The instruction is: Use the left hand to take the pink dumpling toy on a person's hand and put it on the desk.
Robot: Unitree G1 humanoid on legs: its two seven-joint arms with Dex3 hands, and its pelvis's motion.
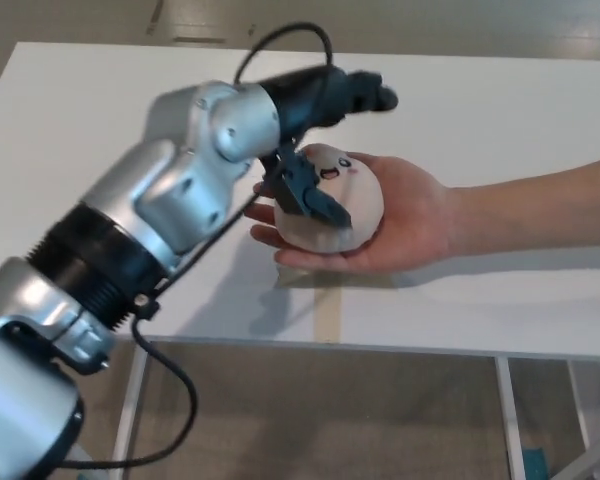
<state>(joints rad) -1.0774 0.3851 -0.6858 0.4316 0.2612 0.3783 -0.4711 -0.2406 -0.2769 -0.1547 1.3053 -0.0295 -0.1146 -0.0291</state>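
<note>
You see the left hand [318,140] reaching over the pink dumpling toy [338,200], which sits in a person's hand [405,225] above the white desk [500,110]. One finger [315,200] lies against the toy's near side, another [365,92] extends above it.
</note>
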